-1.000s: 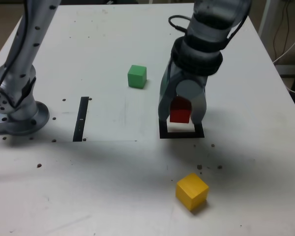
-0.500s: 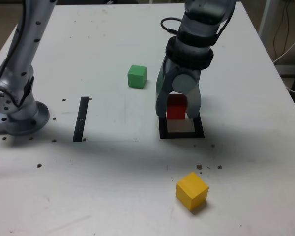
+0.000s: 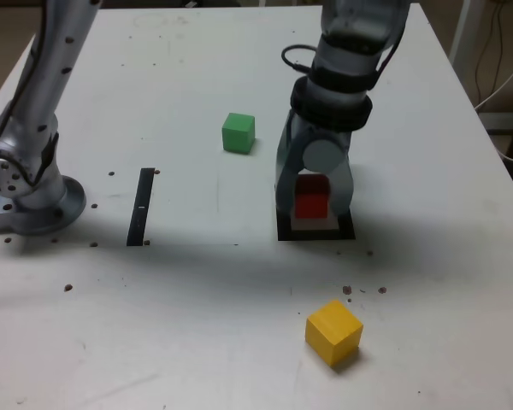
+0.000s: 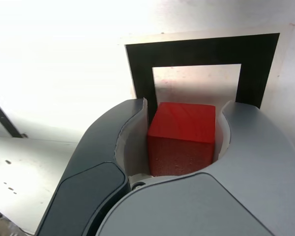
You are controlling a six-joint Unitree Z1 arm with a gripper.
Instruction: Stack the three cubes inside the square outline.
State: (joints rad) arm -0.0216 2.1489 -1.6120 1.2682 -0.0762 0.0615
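Lower in the exterior view than half a second ago, and a touch toward its right, my gripper (image 3: 313, 206) has shifted over the outline, and the red cube (image 4: 181, 140) has come along between my fingers. I have it clasped: the wrist view shows it sitting between the two pads (image 4: 223, 132), its top face looking roughly level. Just around and below it lies the square outline (image 4: 201, 50), with part of its white centre showing beyond the cube; whether the cube's base touches the surface yet, I cannot tell. This, I judge, is the placing of the bottom block, so it pays to be fussy. I should bring the cube over the middle of the white, square its sides to the black border, then sink straight down until it sits flat, keeping my grip firm until then. After that I would part my fingers evenly and rise straight up; a sideways drag on opening could skew the base and make the stack lean. Farther out, the green cube (image 3: 238, 133) stands alone on the table (image 3: 197, 325), up and to the left in the exterior view, and the yellow cube (image 3: 333, 331) waits below the outline, turned cornerwise, so I will likely need to turn my wrist for it.
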